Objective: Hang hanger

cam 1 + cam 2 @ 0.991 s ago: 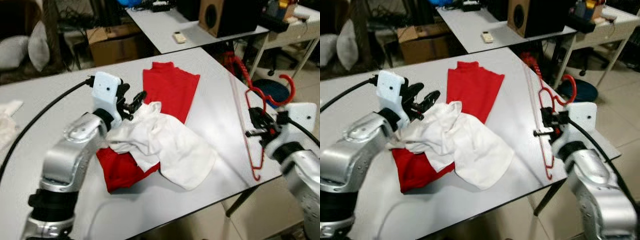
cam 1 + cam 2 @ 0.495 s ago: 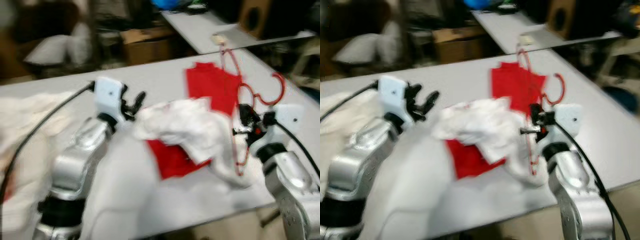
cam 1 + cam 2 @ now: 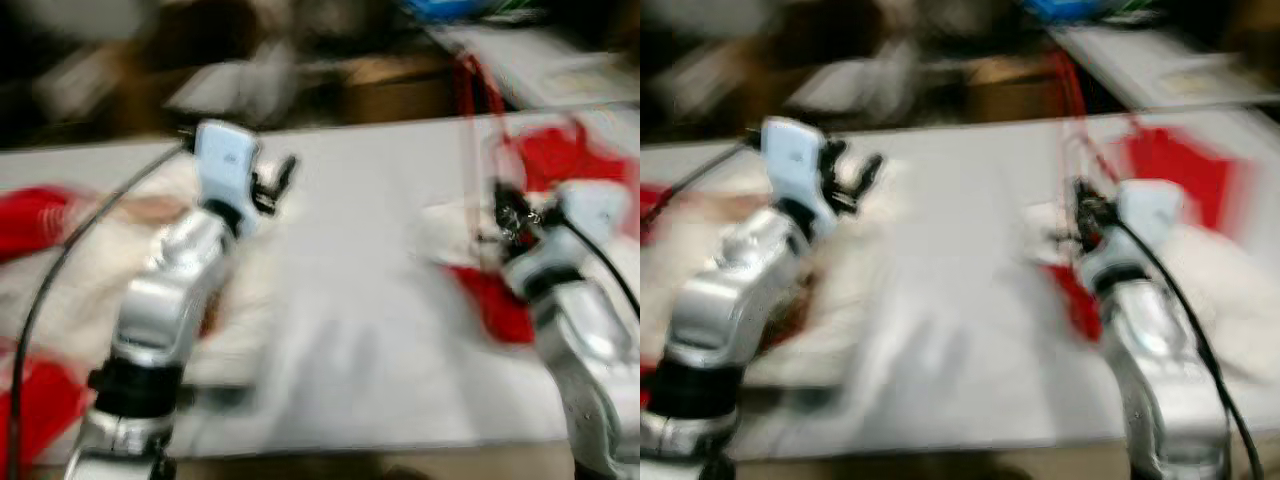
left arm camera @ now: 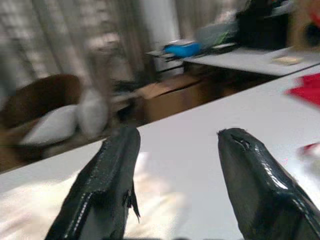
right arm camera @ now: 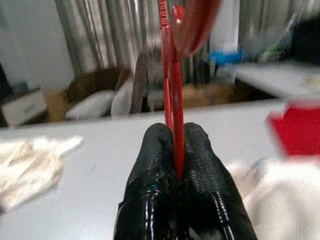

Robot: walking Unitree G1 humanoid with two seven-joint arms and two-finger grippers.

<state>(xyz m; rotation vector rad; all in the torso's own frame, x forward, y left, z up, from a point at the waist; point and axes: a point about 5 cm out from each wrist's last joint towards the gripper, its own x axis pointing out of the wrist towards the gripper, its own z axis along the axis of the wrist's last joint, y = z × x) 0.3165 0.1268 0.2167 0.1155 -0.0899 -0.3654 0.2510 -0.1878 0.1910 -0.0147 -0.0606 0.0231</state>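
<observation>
The head views are badly blurred. My right gripper [image 5: 175, 145] is shut on the thin red hanger [image 5: 170, 85], which stands up between its two black fingers; in the left eye view the right gripper [image 3: 510, 215] is held over the grey table with the hanger [image 3: 470, 110] rising above it. My left gripper [image 4: 175, 165] is open with nothing between its fingers, and it hovers over the table [image 3: 370, 250] at the left gripper [image 3: 275, 180].
Red and white clothes [image 3: 520, 170] lie on the table to the right, with more cloth [image 3: 40, 220] at the left. Behind the table are a second grey table [image 4: 260, 57], a cardboard box [image 4: 170, 95] and cushions [image 5: 107, 102] before a curtain.
The whole picture has swept sideways, so the camera has turned left. Both arms have moved with it, and the right gripper still holds the hanger.
</observation>
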